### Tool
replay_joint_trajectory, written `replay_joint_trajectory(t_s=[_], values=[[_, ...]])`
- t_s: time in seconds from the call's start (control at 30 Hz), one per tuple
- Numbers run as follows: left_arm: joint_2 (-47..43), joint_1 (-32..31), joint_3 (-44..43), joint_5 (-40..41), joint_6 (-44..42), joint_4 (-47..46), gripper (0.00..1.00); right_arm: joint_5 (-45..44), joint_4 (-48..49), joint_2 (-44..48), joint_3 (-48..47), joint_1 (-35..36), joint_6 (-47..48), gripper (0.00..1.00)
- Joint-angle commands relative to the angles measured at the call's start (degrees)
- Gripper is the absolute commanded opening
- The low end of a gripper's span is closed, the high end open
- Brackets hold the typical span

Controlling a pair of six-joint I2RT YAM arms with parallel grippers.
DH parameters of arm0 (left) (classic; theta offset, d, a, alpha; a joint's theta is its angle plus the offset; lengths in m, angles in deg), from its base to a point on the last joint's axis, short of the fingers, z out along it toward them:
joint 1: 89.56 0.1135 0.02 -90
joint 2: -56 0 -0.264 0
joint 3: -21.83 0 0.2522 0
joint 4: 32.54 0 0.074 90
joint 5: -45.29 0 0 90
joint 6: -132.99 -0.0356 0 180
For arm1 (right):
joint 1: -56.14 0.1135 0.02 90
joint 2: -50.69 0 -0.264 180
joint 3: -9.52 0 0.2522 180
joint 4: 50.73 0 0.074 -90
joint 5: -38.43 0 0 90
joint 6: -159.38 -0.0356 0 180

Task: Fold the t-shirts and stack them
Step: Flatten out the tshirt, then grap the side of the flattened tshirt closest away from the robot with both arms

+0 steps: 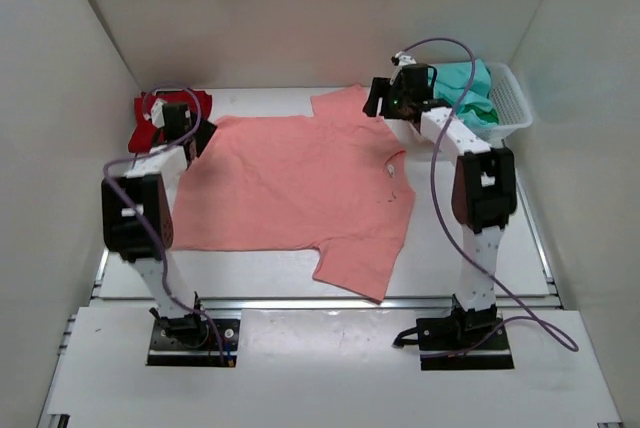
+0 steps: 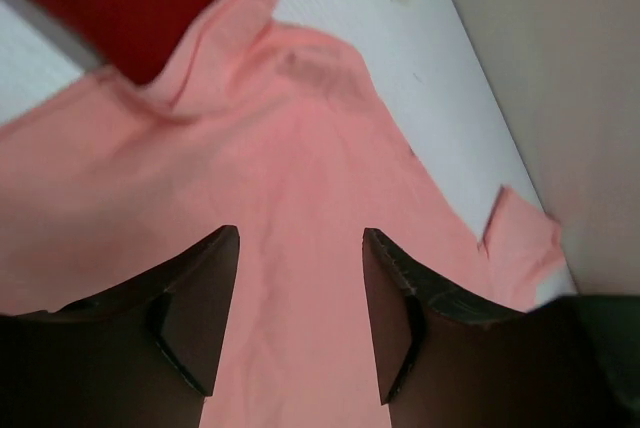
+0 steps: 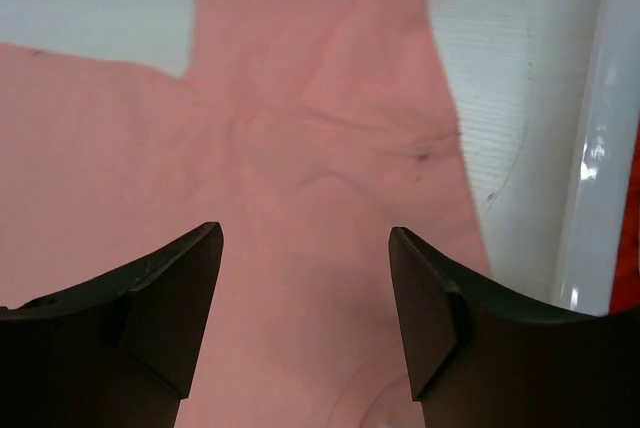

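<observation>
Cloth covers most of the tabletop point(image 1: 270, 98): the salmon-pink t-shirt point(image 1: 290, 183) lies spread flat across the middle, with its collar toward the right side. One sleeve points at the far wall and the other at the near edge, and the hem is on the left.

The deep red t-shirt point(image 1: 143, 128) sits bunched in the far left corner, touching the pink one's hem corner. In the left wrist view that pink corner lies over the red cloth. The teal-green t-shirt point(image 1: 465, 83) is heaped inside the white lattice basket point(image 1: 515, 108) at the far right, well apart from the other two.

The left arm point(image 1: 140, 208) reaches out to the far left corner of the pink shirt. The left jaws are spread wide with nothing between them, and the dark fingers point(image 2: 195, 318) frame bare pink fabric. The right arm point(image 1: 480, 188) reaches to the far sleeve, just beside the basket. The right jaws are likewise released and empty, their fingers point(image 3: 430, 318) standing over the place where sleeve meets body.

Neither pair of fingertips actually touches the cloth (both wrist views look down past them at a slant). The pink fabric shows light creases around the sleeve seam but lies in a single unfolded layer.
</observation>
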Motion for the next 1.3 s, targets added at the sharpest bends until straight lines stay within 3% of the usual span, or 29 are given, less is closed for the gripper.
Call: replay_joint_trajectory(t_s=[0.0,0.17,0.23,0.4,0.5,0.63,0.87,0.97,1.1,1.27], values=[[-15.2,-1.9,7.8,-1.6,-1.2,-4.0,0.63,-5.1,9.2,18.9,10.2,3.3,7.0,0.65],[-31.5,-1.4,20.0,0.1,-5.3,4.7,0.66,-7.0,11.1,36.7,29.8,4.7,4.4,0.66],[-36.6,-0.4,23.0,4.5,-6.6,11.2,0.68,-8.6,10.2,43.7,39.0,5.4,4.1,0.65],[-47.3,-1.4,27.9,16.6,-11.2,26.8,0.73,-14.3,1.8,61.3,54.1,7.9,1.0,0.6],[-51.2,0.5,33.8,16.8,-16.6,31.1,0.8,-18.8,-7.8,70.1,63.2,9.9,-4.7,0.58],[-48.7,0.3,35.0,18.1,-19.7,30.0,0.85,-16.8,-12.2,71.2,67.8,8.1,-10.8,0.57],[-34.3,2.1,31.8,18.9,-20.4,33.6,0.88,-15.1,-14.7,68.8,71.6,9.4,-15.0,0.58],[-29.9,1.4,30.2,18.9,-19.6,34.8,0.85,-13.7,-13.7,68.5,74.1,9.1,-16.7,0.57],[-27.7,0.6,28.5,18.0,-18.4,36.9,0.7,-13.5,-13.6,66.5,75.4,9.6,-18.1,0.57],[-30.0,0.4,29.7,16.0,-16.6,37.1,0.74,-13.8,-12.6,63.4,75.3,10.5,-20.1,0.56]])
